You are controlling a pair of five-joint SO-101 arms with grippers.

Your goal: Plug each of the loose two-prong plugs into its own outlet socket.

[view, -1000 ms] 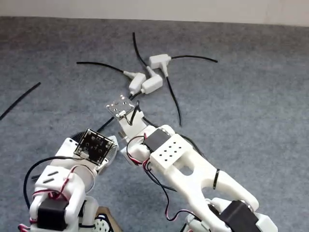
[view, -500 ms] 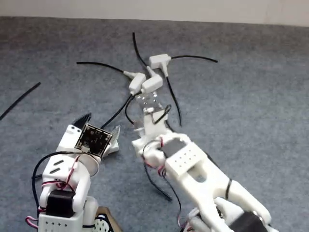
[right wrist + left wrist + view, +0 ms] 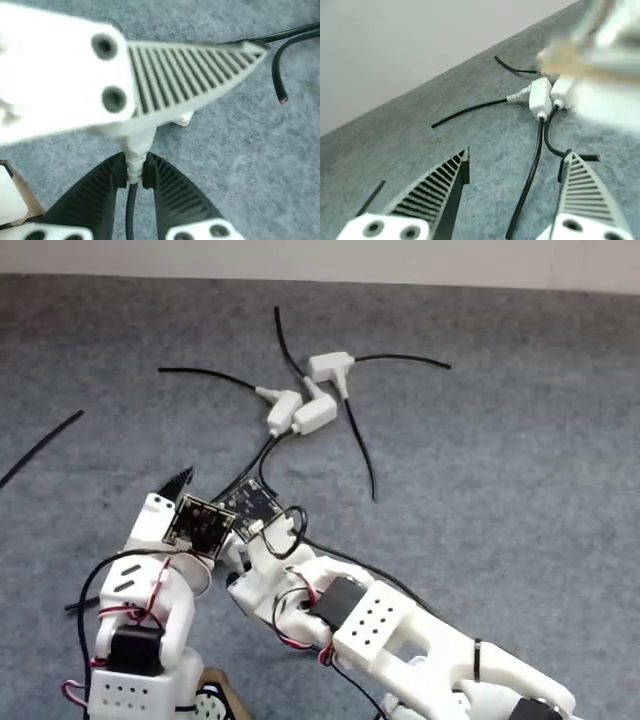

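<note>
Three white connector bodies lie in a cluster on the grey carpet: two side by side [image 3: 284,408] [image 3: 316,413] and a T-shaped one [image 3: 331,367] behind them, each with a black cable. My left gripper [image 3: 517,156] is open and low over the carpet, with a black cable [image 3: 530,180] running between its fingers toward the paired plugs [image 3: 540,95]. My right gripper [image 3: 134,169] is shut on the neck of a small white plug [image 3: 134,150], whose black cord hangs toward the wrist. It sits right under the left gripper's white finger [image 3: 190,75].
A loose black cable [image 3: 40,445] lies at the far left of the carpet. A cut cable end [image 3: 280,92] rests near the grippers. Both arms crowd together at the front [image 3: 240,540], and open carpet [image 3: 520,470] stretches to the right.
My right arm has drawn back from the plug cluster and swung left and down, ending beside the left gripper. The left arm has shifted slightly forward.
</note>
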